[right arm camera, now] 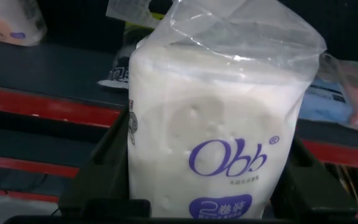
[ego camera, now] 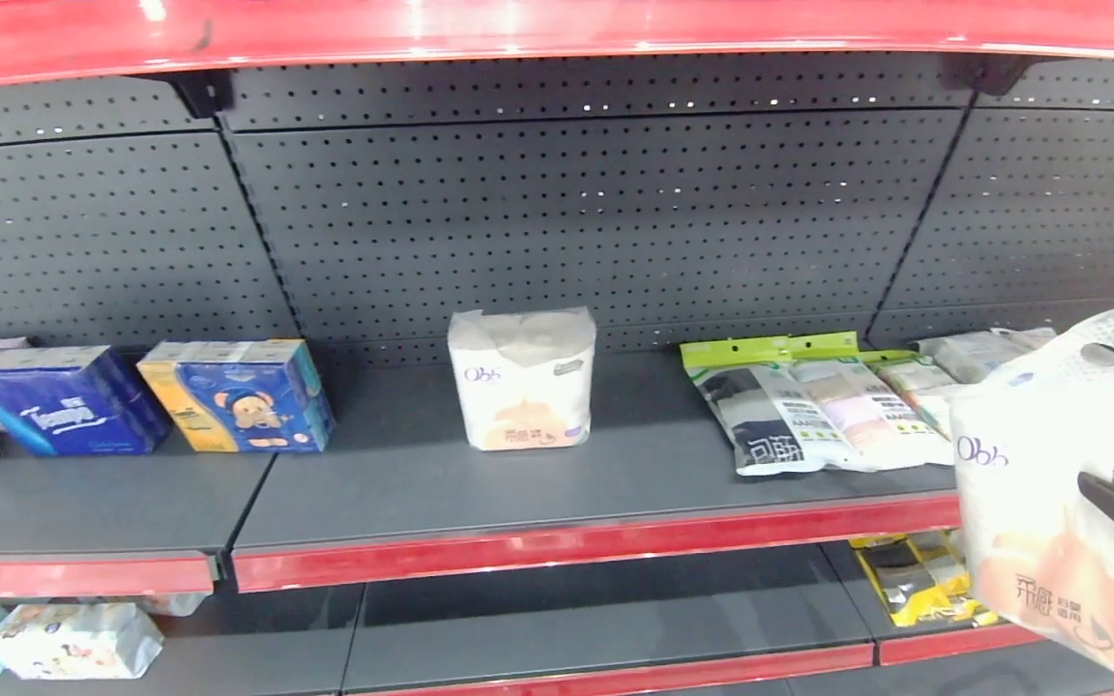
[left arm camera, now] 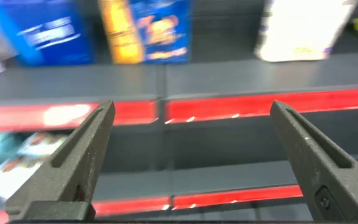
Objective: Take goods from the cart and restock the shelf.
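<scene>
A: In the head view, how far is the restocking?
B: One white plastic-wrapped roll pack [ego camera: 522,379] stands on the dark grey metal shelf [ego camera: 422,483]. A second white pack [ego camera: 1070,483] is up at the robot's right, in front of the shelf, not yet placed.
A: The left wrist view?
B: The left gripper [left arm camera: 191,155] is released and empty, facing the shelf's red edge.
A: The right wrist view?
B: The right gripper [right arm camera: 210,174] grasps the second white pack from both sides. Placing it is probably what is left.
</scene>
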Controlling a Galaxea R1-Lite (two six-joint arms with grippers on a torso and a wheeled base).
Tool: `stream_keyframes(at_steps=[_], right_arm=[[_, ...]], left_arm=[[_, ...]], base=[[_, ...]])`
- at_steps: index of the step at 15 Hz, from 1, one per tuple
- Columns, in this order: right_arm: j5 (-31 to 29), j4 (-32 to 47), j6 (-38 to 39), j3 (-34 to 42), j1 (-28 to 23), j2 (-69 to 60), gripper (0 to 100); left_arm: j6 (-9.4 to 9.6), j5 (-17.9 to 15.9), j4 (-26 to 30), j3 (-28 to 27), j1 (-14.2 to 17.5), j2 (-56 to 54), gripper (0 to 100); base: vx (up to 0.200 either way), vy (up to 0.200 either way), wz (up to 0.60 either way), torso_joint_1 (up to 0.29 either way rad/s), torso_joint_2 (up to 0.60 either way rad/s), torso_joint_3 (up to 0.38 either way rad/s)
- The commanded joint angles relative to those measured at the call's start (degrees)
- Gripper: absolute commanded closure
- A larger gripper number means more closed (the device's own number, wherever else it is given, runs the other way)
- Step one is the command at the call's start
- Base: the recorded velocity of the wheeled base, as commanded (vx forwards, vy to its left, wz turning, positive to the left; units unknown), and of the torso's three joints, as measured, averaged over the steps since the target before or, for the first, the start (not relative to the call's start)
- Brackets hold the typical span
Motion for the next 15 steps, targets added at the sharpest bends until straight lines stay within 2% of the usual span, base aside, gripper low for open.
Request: stream_keyframes(at_steps=[1, 2, 15], right_arm=[[0.01, -0.03, -0.01, 0.02, -0.01, 0.20, 100], [0.01, -0.03, -0.10, 0.02, -0.01, 0.28, 100], [-0.08, -0.12, -0.10, 1.16, -1.24, -0.68, 100]], left_arm=[[0.00, 0.02, -0.01, 0.01, 0.02, 0.07, 0], [0.00, 0.02, -0.01, 0.01, 0.02, 0.07, 0], [-0.09, 0.02, -0.01, 0.01, 0.02, 0.07, 0]], base=[[0.000, 0.000, 0.60, 0.002, 0.00, 0.002], [0.000, 0.000, 0.60, 0.002, 0.00, 0.002], [0.000, 0.000, 0.00, 0.000, 0.00, 0.000]])
